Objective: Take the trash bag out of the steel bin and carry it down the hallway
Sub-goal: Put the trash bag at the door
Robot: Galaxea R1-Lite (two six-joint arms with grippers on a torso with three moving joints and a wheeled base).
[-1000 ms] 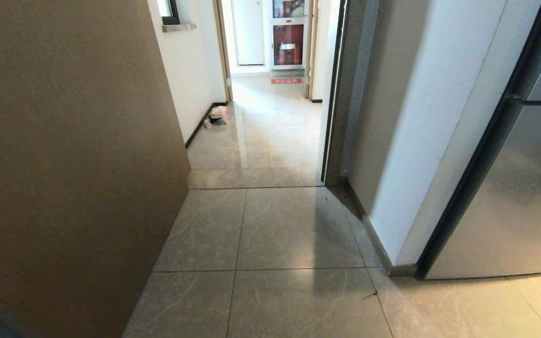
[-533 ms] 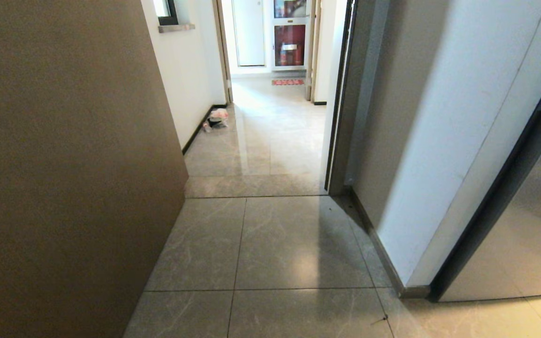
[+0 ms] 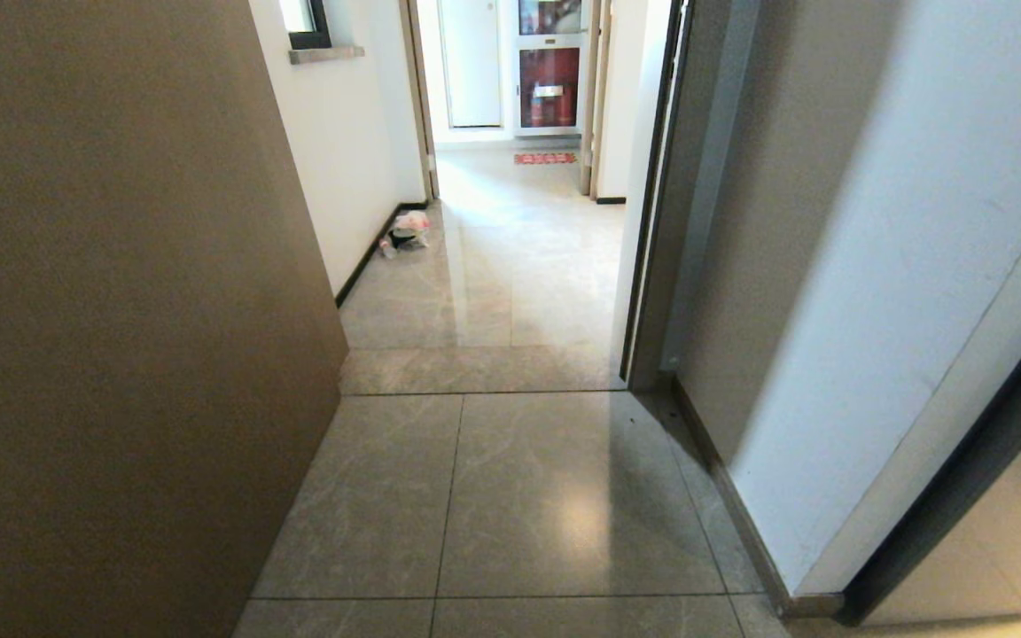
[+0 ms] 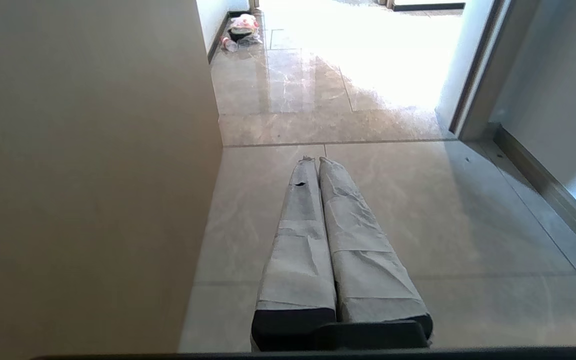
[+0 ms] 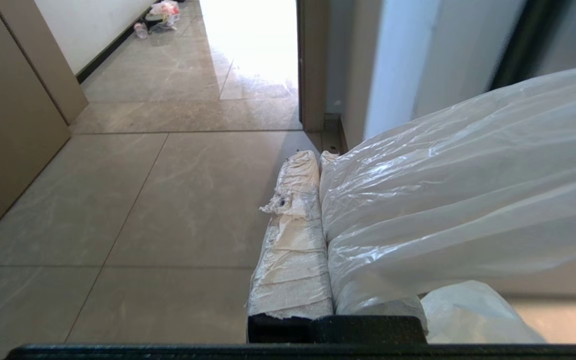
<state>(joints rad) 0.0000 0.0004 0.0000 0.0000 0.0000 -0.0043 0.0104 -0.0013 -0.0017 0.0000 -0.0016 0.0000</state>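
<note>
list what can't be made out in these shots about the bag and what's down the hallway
- Trash bag: right wrist view only; picture edges cut off its body, so contents and print are unseen. It drapes over the right end effector, hiding one finger.
- Steel bin: in no view.
- Litter pile by the hallway wall: too small to identify.
- Hallway's far end: glare washes it out in both wrist views.
- Left end effector: shut, empty.

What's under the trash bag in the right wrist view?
The trash bag drapes over one finger of the right tool, hiding most of it; the other taped finger shows beside it. Grey floor tile lies below. Bag contents cannot be seen.
</note>
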